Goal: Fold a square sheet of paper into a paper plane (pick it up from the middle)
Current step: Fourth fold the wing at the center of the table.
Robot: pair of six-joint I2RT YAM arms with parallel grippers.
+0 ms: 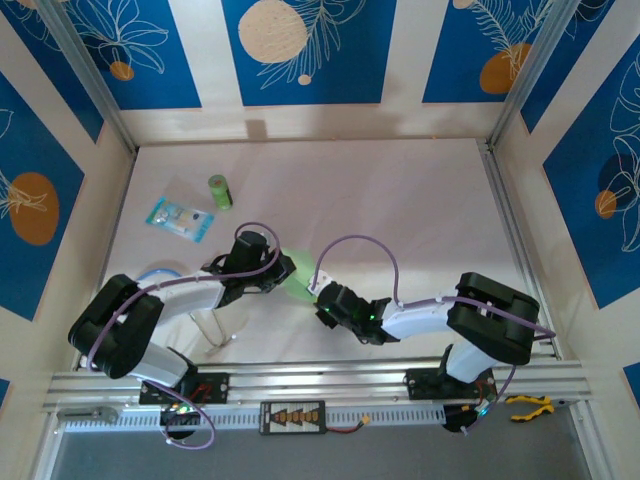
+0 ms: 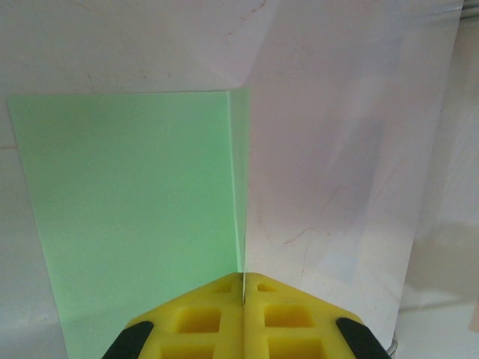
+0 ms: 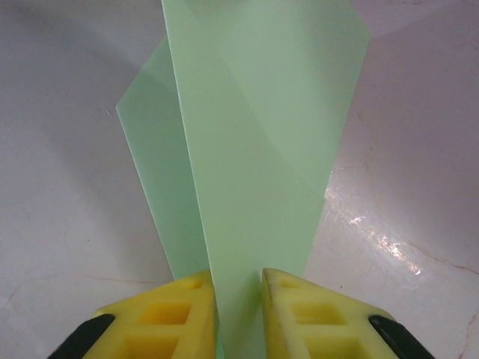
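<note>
Nearest to us, right of centre, the right gripper (image 1: 319, 291) reaches in toward the middle of the table (image 1: 400, 200). In its wrist view the right gripper (image 3: 238, 288) stands a little spread, and the square sheet of paper (image 3: 254, 149) rises between its yellow pads in two leaning layers. We see no clear pinch there.

Just beyond and to the left, the left gripper (image 1: 276, 268) meets the same sheet (image 1: 297, 275), which stands up off the table between the two grippers. Its wrist view shows the left gripper (image 2: 244, 288) pressed together on a thin edge of the paper (image 2: 135, 209), one green panel lying flat to the left of that edge.

We judge this to be the centre crease in the making. To do it well, we would let the left pinch anchor the fold line. The right pads should close only once both layers lie edge to edge, then draw along the crease gently, since paper this thin buckles or tears if dragged.

Farther off on the left lie a clear packet (image 1: 180, 217) and a green cylinder (image 1: 219, 191), well apart from the work.
</note>
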